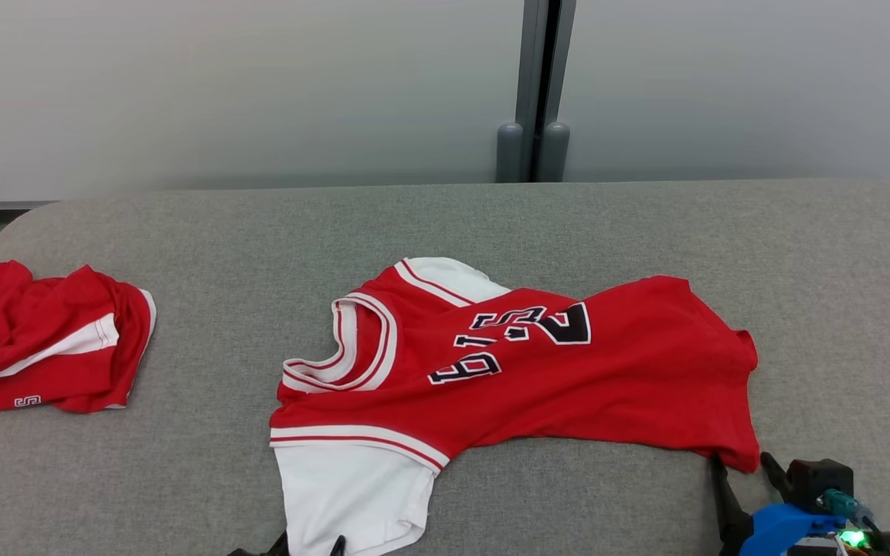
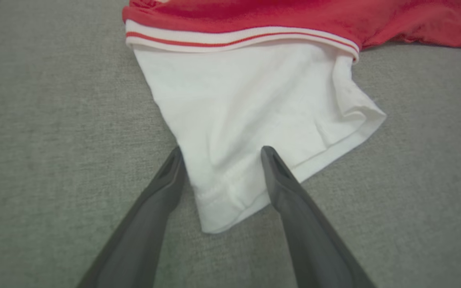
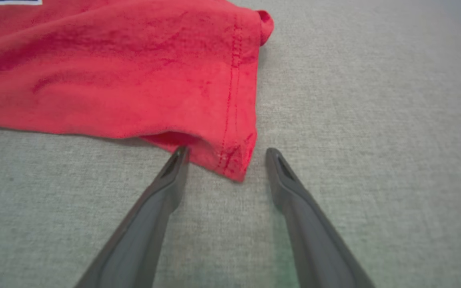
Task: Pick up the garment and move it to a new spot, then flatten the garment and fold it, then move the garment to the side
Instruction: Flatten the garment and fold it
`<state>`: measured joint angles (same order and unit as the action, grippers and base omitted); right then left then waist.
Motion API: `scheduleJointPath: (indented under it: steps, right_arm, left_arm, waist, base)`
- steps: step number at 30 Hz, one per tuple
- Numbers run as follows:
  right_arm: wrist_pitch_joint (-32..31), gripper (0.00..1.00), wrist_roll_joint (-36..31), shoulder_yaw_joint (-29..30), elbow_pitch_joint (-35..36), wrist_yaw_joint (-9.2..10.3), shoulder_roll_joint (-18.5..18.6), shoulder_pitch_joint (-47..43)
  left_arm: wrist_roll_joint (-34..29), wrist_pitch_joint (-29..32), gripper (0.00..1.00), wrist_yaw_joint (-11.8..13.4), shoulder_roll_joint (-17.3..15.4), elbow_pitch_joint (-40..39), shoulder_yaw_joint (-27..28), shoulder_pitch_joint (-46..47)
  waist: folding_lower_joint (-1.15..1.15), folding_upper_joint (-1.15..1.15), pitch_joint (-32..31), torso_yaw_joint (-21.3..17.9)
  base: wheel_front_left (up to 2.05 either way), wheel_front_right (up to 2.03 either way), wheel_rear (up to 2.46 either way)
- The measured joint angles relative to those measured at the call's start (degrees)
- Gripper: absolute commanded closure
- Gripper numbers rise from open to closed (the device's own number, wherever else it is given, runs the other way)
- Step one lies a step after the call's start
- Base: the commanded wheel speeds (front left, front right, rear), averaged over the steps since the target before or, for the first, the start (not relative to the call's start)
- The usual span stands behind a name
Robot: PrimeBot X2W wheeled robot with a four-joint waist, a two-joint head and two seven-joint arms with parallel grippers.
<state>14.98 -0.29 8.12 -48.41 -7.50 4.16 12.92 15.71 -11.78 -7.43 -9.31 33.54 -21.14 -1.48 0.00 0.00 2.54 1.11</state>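
The red jersey (image 1: 507, 378) is spread mid-table (image 1: 491, 224), its white sleeve straddled by the wide-open, empty left gripper (image 2: 220, 154) and its hem corner by the equally open right gripper (image 3: 224, 154), seemingly for flattening.

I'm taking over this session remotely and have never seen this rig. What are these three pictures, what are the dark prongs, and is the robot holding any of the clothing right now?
The wide picture comes from a camera on the robot's head, looking down at a grey padded table. The other two come from cameras on its wrists, each looking along that arm's own gripper. The dark prongs are the gripper fingers.

On the table lies a red jersey with white sleeves and black lettering, spread out but wrinkled. A second red and white garment sits bunched up at the far left.

The left gripper is open, its fingers either side of the edge of the jersey's white sleeve. The right gripper is open too, straddling the jersey's red bottom corner. Neither has closed, so nothing is held yet.
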Motion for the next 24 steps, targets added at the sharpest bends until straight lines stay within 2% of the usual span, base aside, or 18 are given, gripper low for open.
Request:
scheduleJointPath:
  steps: [4,5,6,7,8,13,16,24]
  right_arm:
    - [0.0,0.00,1.0,-0.6,-1.6,0.00,0.0,1.8]
    - [0.0,0.33,1.4,-0.8,-1.7,0.01,0.0,2.1]
    - [0.0,0.69,1.7,-1.2,-1.5,0.01,0.0,2.2]
    - [0.0,1.00,2.0,-1.6,-1.5,0.00,-0.1,2.3]
    - [0.0,1.00,2.3,-2.0,-1.4,0.00,-0.1,2.3]
    - [0.0,1.00,4.4,-3.2,1.2,0.00,-0.2,1.7]
    - [0.0,1.00,6.0,-4.6,6.2,0.01,-0.3,-0.8]
    - [0.0,1.00,7.0,-7.4,17.5,0.01,0.1,-5.2]
  left_arm:
    - [1.3,-0.8,0.00,0.0,-0.1,2.0,-1.7,1.9]
    - [1.6,-1.0,0.00,0.0,-0.1,2.5,-2.1,2.3]
    - [2.1,-1.1,0.45,0.0,-0.2,3.0,-2.4,2.8]
    - [2.8,-1.3,0.80,0.0,-0.3,3.4,-3.2,3.3]
    - [3.5,-1.4,1.00,0.0,-0.4,3.9,-3.7,3.7]
    - [5.2,-2.5,1.00,0.0,-0.8,5.5,-5.5,5.5]
    - [7.5,-3.0,1.00,0.0,-0.9,4.5,-5.3,5.8]
    - [8.3,-3.2,1.00,0.1,-2.8,-4.9,-1.3,6.2]
  waist:
    - [0.00,0.00,0.6,0.1]
    - [0.00,0.00,0.7,0.0]
    - [0.00,0.00,0.8,0.0]
    - [0.00,0.00,0.9,0.0]
    - [0.00,0.00,1.0,0.0]
    - [0.02,0.00,0.9,-0.2]
    - [0.01,0.00,0.6,-0.5]
    - [0.01,0.00,0.7,-1.8]
  base:
    - [0.00,0.00,0.00]
    - [0.00,0.00,0.00]
    - [0.00,0.00,0.00]
    - [0.00,0.00,0.00]
    - [0.00,0.00,0.00]
    - [0.00,0.00,0.00]
    - [0.00,0.00,0.00]
    - [0.00,0.00,0.00]
